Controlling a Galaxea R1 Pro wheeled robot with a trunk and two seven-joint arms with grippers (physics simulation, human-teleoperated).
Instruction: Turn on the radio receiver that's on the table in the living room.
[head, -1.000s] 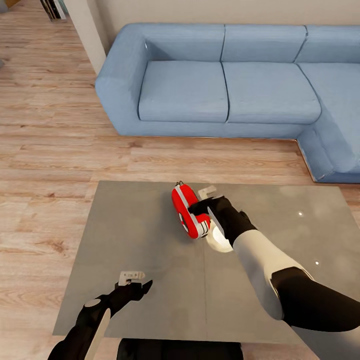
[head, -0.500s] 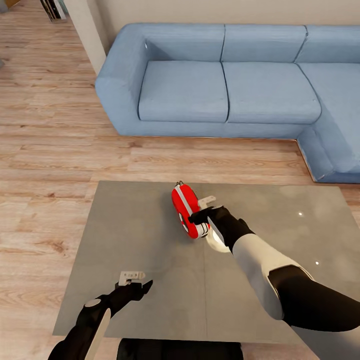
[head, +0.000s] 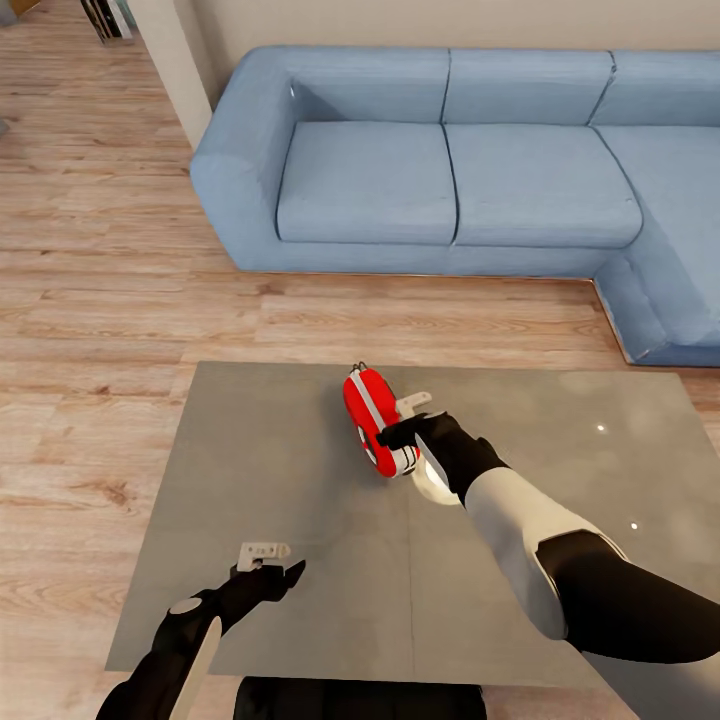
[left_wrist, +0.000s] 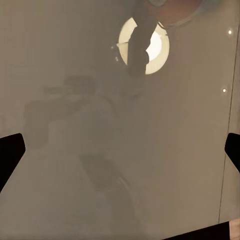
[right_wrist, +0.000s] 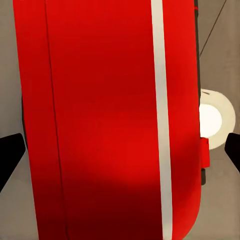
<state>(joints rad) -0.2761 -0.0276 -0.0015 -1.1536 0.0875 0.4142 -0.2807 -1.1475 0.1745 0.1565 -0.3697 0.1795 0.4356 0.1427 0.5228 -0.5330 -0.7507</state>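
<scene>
Red oval radio receiver (head: 377, 420) stood mid-table (head: 250, 480); right gripper (head: 403, 418) apparently pressed it, fingers spread, gripping nothing.

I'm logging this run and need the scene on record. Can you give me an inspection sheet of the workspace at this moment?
Surface: large glossy grey rectangular table, with light reflections on its top.
Job's things: small bright red oval radio with a white-grey band, standing on its edge near the table's middle.
Clutter: nothing seen.
Grippers: right gripper is against the radio's right side, which looms close in the right wrist view; open or shut cannot be told. Left gripper hovers over the table's near left part, fingers apart, holding nothing.
Cables: nothing seen.
Surroundings: light blue sectional sofa beyond the table, light wood plank floor, beige wall.
</scene>
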